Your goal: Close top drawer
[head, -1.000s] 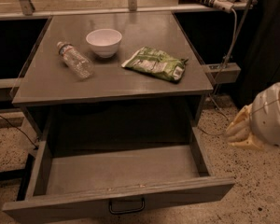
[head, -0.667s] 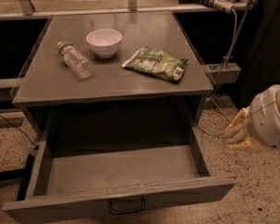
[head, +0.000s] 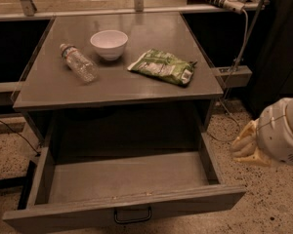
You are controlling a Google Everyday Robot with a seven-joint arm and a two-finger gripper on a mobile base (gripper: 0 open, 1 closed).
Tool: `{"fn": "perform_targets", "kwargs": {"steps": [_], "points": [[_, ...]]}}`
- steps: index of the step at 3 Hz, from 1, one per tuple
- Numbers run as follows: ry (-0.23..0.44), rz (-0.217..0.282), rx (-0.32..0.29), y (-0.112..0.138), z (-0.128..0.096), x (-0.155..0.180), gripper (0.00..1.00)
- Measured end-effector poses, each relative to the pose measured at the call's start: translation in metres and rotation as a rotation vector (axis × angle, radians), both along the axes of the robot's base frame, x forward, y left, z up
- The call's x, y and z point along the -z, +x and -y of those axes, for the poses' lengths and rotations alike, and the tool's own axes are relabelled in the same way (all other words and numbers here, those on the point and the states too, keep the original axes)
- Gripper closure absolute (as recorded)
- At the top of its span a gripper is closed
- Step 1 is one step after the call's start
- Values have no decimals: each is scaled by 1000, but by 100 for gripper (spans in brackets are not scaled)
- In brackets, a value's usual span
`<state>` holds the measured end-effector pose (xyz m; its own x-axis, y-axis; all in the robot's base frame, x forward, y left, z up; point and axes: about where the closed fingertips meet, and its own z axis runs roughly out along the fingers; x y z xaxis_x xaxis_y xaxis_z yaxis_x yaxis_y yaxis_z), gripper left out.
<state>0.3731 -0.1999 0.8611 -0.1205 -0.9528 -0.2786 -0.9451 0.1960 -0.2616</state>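
The top drawer (head: pixel 122 177) of the grey cabinet is pulled far out toward me. Its deep tray holds nothing. Its front panel runs along the bottom of the view, with a small black bar handle (head: pixel 132 215) at its centre. My gripper (head: pixel 247 149) is at the right edge of the view, just right of the drawer's right side wall and apart from it, high over the floor. The white rounded arm housing (head: pixel 285 130) sits behind it.
On the cabinet top (head: pixel 53 84) lie a clear plastic bottle (head: pixel 79 62) on its side, a white bowl (head: pixel 109 44) and a green snack bag (head: pixel 162 66). A cable (head: pixel 238 48) hangs at the right. The floor (head: pixel 278 199) is speckled.
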Motion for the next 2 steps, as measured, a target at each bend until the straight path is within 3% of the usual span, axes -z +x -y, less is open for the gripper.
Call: {"fn": "perform_targets", "kwargs": {"steps": [1, 2], "points": [[68, -31, 10, -11, -4, 36, 100], [146, -40, -23, -27, -21, 70, 100]]}}
